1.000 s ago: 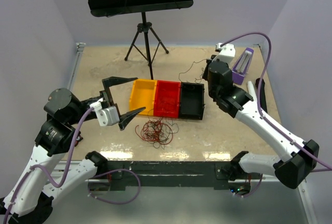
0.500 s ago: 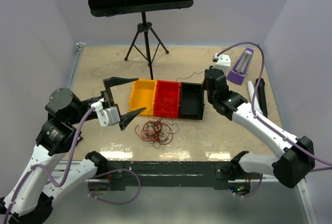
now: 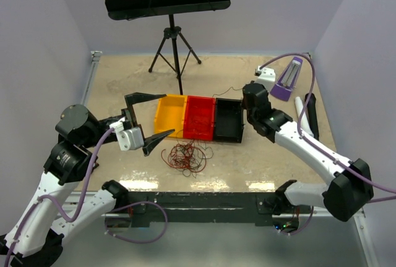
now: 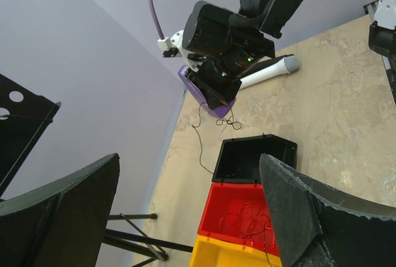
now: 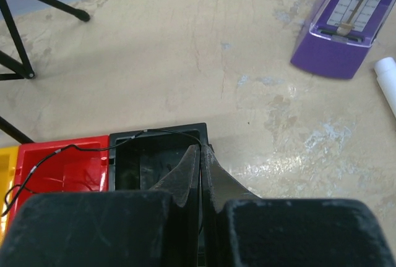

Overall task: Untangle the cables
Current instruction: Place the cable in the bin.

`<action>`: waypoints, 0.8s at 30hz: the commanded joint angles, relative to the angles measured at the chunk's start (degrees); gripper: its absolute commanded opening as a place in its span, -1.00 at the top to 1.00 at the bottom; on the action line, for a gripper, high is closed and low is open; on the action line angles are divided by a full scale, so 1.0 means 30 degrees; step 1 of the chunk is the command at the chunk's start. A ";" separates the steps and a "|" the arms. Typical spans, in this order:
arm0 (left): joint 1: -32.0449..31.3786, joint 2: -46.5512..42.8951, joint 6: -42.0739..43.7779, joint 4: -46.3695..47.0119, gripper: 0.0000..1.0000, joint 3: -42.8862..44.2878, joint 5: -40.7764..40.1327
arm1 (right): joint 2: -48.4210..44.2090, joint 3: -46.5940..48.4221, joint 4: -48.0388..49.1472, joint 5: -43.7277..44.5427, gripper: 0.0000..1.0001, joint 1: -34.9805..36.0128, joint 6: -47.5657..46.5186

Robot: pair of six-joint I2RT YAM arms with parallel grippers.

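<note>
Top external view alone shows the main clump of cables (image 3: 184, 156): red and black loops on the table (image 3: 124, 81), just in front of the 3 bins and nearest the red bin (image 3: 199, 117). The left gripper (image 3: 168, 112) hovers by the yellow bin (image 3: 179, 120), above and left of the clump. Its jaws are spread wide with nothing between them, as the left wrist view confirms.

The left wrist view adds what the overhead barely resolves. 1 thin black wire (image 4: 199, 134) hangs from the right gripper (image 4: 215, 94) toward a far corner of the black bin (image 4: 253, 159), and thin loops lie inside the red bin.

Only the right wrist view shows the grip itself. The right gripper's fingers are pressed together, pinching that black wire at their tips above the black bin. From there the wire runs left across the rim and over the red bin. A purple metronome (image 5: 346, 26) stands beyond.
</note>
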 commanded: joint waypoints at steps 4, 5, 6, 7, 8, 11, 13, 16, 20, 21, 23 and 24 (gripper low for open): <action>-0.0075 -0.0012 -0.0100 0.0657 -1.00 -0.0051 0.0363 | 0.3871 0.1987 -0.0891 0.0745 1.00 -0.0113 0.2038; -0.0075 -0.0042 -0.0100 0.0657 -1.00 -0.0051 0.0334 | 0.4689 0.2193 -0.1096 0.0949 1.00 -0.0113 0.2331; -0.0075 -0.0071 -0.0129 0.0657 -1.00 -0.0051 0.0305 | 0.5219 0.2369 -0.1330 0.1097 1.00 -0.0113 0.2711; -0.0075 -0.0100 -0.0072 0.0628 -1.00 -0.0051 0.0275 | 0.5659 0.2458 -0.1448 0.1359 1.00 -0.0113 0.2976; -0.0075 -0.0101 -0.0042 0.0541 -1.00 -0.0051 0.0246 | 0.5983 0.2517 -0.1681 0.1449 1.00 -0.0142 0.3327; -0.0075 -0.0101 0.0046 0.0482 -1.00 -0.0109 0.0217 | 0.6541 0.2459 -0.1656 0.1714 1.00 -0.0113 0.3681; -0.0075 -0.0071 0.0075 0.0540 -1.00 -0.0109 0.0187 | 0.6718 0.2313 -0.1422 0.1276 1.00 -0.0084 0.3594; -0.0075 0.0016 0.0017 0.0657 -1.00 -0.0168 0.0217 | 0.7098 0.2137 -0.1040 0.0952 1.00 -0.0025 0.3710; -0.0075 0.0075 -0.0129 0.0803 -1.00 -0.0168 0.0304 | 0.7713 0.2224 -0.0688 0.0397 1.00 -0.0025 0.3623; -0.0075 0.0075 -0.0130 0.0775 -1.00 -0.0168 0.0275 | 0.7831 0.2282 -0.0659 0.0337 1.00 0.0004 0.3652; -0.0046 0.0105 -0.0130 0.0804 -1.00 -0.0138 0.0246 | 0.8036 0.2283 -0.0600 0.0220 1.00 0.0033 0.3711; -0.0046 0.0105 -0.0130 0.0804 -1.00 -0.0138 0.0246 | 0.8124 0.2283 -0.0571 0.0132 1.00 0.0034 0.3711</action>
